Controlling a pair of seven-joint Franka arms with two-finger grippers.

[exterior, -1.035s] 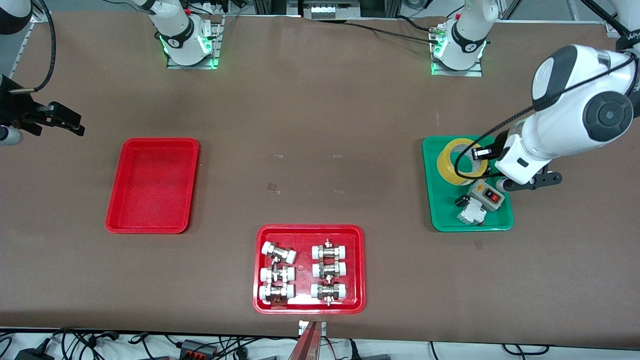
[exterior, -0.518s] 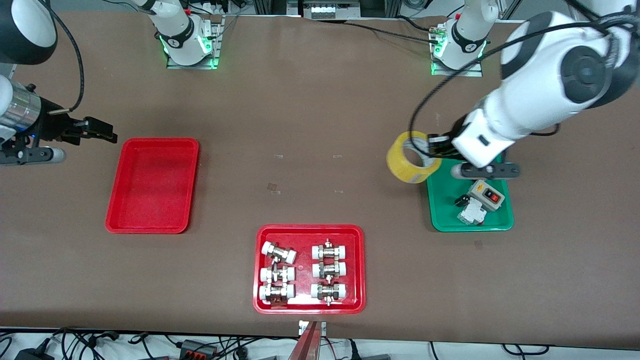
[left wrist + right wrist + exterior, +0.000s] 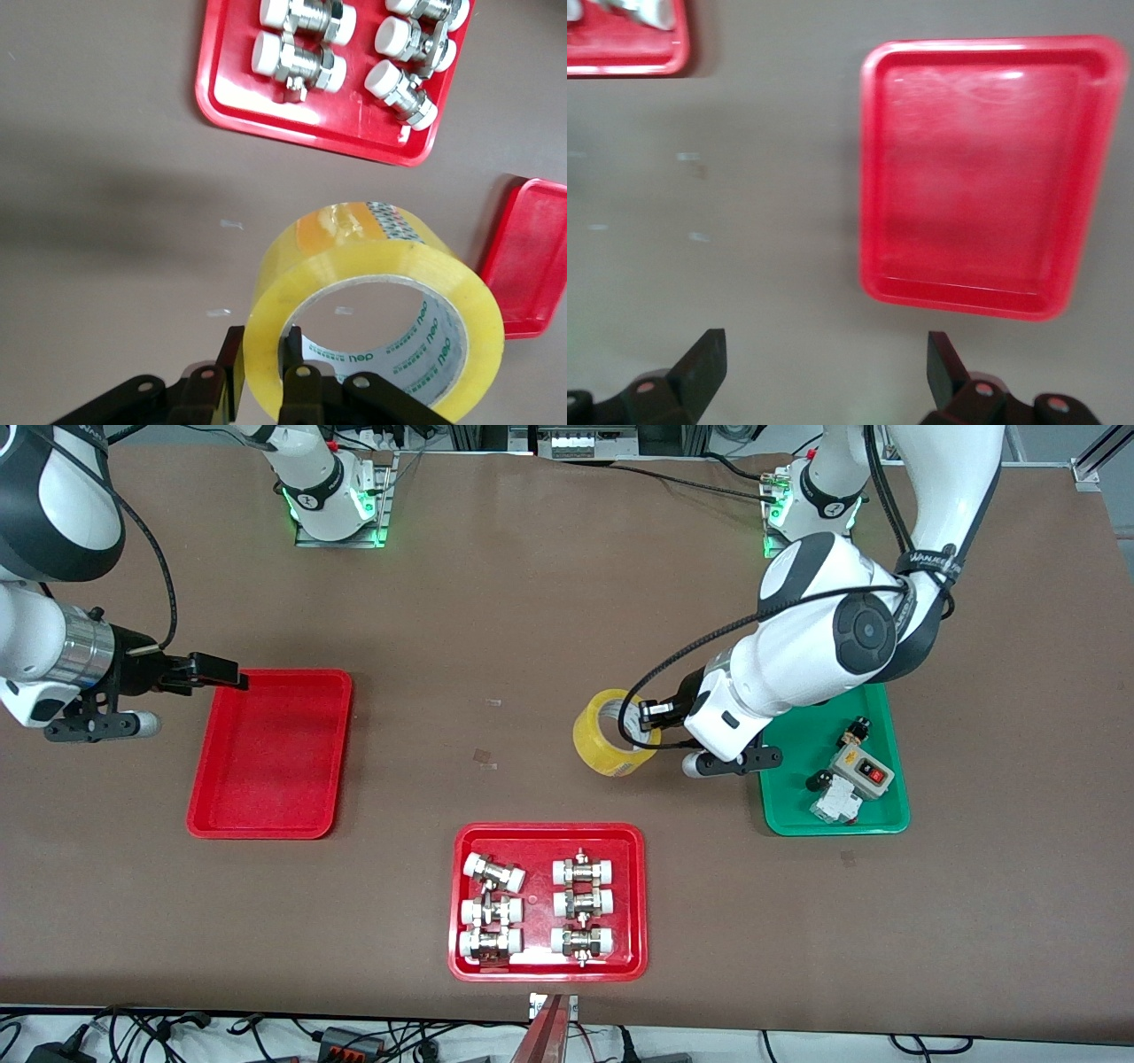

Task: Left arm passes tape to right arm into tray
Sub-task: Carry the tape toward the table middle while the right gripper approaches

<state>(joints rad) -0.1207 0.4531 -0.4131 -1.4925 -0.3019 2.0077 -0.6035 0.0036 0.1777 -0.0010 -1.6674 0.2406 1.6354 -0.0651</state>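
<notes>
1. Red and empty, the tray [image 3: 270, 753] sat at the table's nine o'clock, seemingly the tape's destination; the right gripper [image 3: 232, 681] hung over its rim, fingers apart, probably to receive.
2. Near the table's middle, the left gripper [image 3: 654, 711] carried the tape [image 3: 611, 732] above bare table, fingers clamped through its wall, one inside the core, ring hanging toward the right arm.

Right claw [image 3: 824, 372] fingers spread wide above brown table [image 3: 762, 221], plain red tray [image 3: 979, 173] empty
</notes>
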